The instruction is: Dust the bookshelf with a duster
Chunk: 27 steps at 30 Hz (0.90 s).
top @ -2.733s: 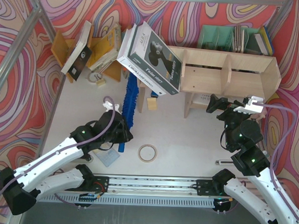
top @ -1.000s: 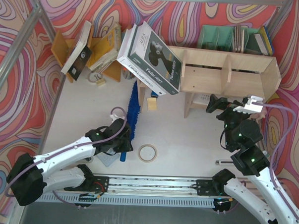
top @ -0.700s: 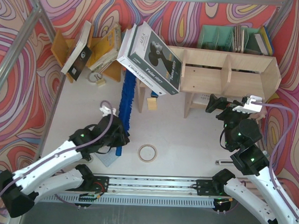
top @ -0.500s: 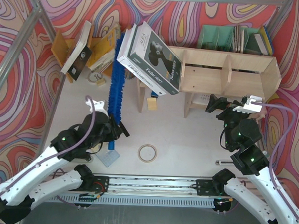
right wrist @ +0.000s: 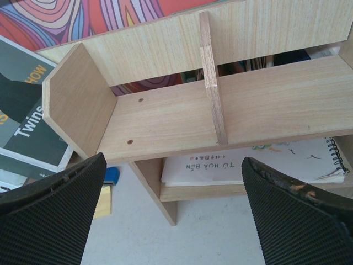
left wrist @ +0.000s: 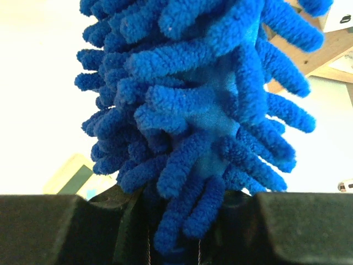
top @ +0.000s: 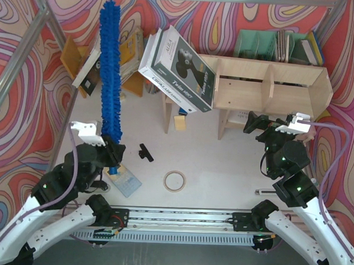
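Observation:
The duster [top: 109,71] is bright blue and fluffy, and it points up toward the far left wall. My left gripper [top: 111,157] is shut on its slim handle just below the fluff. In the left wrist view the duster head [left wrist: 198,105] fills the frame above my left gripper [left wrist: 176,243]. The pale plywood bookshelf [top: 267,83] stands at the back right, well right of the duster. My right gripper [top: 257,123] is open and empty, just in front of it. The right wrist view shows the bookshelf [right wrist: 182,116] and its upright divider beyond my right gripper [right wrist: 171,165].
A big black-and-white book [top: 180,68] leans on the bookshelf's left end. A tape roll [top: 174,180], a small black object [top: 145,152], a yellow block [top: 179,122] and a pale card [top: 126,182] lie on the table. An orange rack [top: 74,54] and a teal organiser [top: 257,45] stand at the back. A notebook [right wrist: 248,163] lies on the lower shelf.
My left arm pulled back to the left and swung the duster out from under the leaning book until it points up at the far wall. The right arm has not moved.

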Each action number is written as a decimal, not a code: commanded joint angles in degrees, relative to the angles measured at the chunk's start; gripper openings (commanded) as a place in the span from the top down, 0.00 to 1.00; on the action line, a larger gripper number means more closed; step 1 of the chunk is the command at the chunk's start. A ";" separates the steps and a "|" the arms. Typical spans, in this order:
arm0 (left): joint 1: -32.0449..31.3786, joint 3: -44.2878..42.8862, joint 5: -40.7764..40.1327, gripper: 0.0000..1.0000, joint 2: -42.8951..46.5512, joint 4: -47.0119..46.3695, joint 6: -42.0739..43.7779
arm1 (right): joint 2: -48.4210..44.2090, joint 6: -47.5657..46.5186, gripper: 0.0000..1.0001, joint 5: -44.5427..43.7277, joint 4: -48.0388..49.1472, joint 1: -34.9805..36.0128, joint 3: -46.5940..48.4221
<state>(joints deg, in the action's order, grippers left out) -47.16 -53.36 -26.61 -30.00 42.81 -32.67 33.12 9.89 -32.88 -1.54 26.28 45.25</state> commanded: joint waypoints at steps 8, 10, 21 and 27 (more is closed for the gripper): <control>-0.12 12.97 8.83 1.00 8.33 -29.87 17.48 | 0.65 -0.22 0.01 -0.22 1.36 0.03 0.50; -0.08 14.31 11.76 1.00 8.36 -33.63 18.69 | 0.86 -0.34 0.01 -0.25 1.23 0.05 0.45; -0.78 18.42 15.92 1.00 4.96 -44.02 20.53 | 1.03 -0.40 0.01 -0.34 1.18 0.08 0.54; -4.38 19.78 16.85 1.00 1.09 -49.87 21.59 | 1.50 -0.40 0.01 -0.25 1.02 0.01 0.64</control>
<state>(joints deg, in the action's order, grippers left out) -49.06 -34.54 -11.53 -27.38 1.28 -13.32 34.44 9.89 -32.88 -1.56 26.28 45.25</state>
